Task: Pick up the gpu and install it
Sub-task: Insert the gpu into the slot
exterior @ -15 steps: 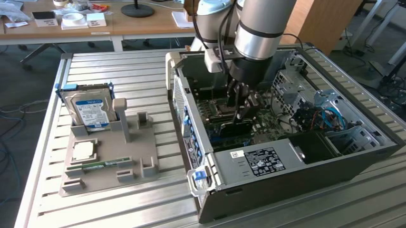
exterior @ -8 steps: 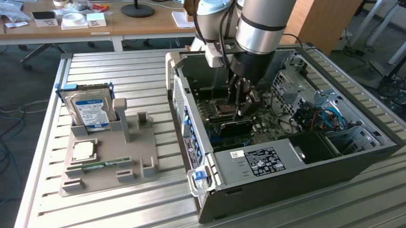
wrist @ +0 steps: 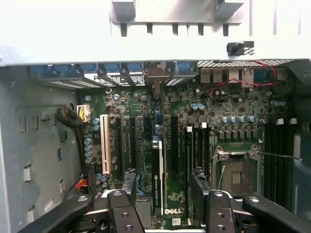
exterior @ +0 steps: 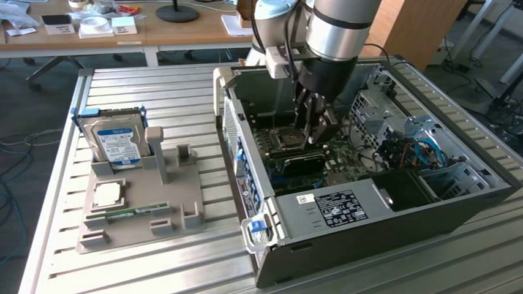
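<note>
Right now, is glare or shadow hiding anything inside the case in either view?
Wrist view: the case wall above the motherboard is blown out white by glare, while the slots stay evenly lit and readable. Exterior view: sunlight streaks the slatted table, and the open gripper hangs over a shadowed case interior.

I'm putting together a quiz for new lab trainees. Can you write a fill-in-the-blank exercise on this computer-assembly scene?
1. The gripper hangs inside the open computer ____.
2. Its jaws stand ____, one on each side of the gpu, which sits edge-on on the motherboard.
3. On the grey tray, the hard drive carries a ____ label.

Missing words: case; open; blue.
</note>
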Robot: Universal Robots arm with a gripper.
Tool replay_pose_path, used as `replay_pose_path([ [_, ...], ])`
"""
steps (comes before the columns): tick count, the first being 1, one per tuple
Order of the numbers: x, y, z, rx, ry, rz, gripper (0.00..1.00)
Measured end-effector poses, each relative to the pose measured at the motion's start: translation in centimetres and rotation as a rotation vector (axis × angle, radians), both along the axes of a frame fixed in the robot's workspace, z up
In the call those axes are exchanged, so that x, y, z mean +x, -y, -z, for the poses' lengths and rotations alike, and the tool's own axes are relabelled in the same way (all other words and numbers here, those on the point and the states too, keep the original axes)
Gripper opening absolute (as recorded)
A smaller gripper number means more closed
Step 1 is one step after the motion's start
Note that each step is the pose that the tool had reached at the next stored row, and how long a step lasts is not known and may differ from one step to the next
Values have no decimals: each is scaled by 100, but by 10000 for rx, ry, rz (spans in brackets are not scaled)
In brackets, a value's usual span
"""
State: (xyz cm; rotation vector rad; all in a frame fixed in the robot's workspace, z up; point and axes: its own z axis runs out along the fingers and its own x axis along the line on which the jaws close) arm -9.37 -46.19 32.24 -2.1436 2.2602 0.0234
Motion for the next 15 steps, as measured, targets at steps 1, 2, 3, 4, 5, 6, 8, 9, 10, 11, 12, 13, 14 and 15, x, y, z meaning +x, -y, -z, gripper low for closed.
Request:
replay_pose_path([
  [1,0,0,-17,-1,-1,1,58],
  [2,0,0,-36,-1,-1,0,58],
  [3,0,0,-55,-1,0,1,58],
  [4,0,0,-76,0,-1,0,58],
  [5,0,0,-96,-1,0,0,58],
  [6,0,0,-111,-1,0,0,58],
  [8,0,0,-137,0,3,0,58],
  [9,0,0,-153,-1,5,-1,58],
  [10,0,0,-165,-1,8,0,58],
  [11,0,0,-176,0,12,1,58],
  [12,0,0,-188,0,15,1,58],
  [13,0,0,-199,0,17,1,58],
  [14,0,0,-210,-1,19,0,58],
  [15,0,0,-221,0,21,0,58],
])
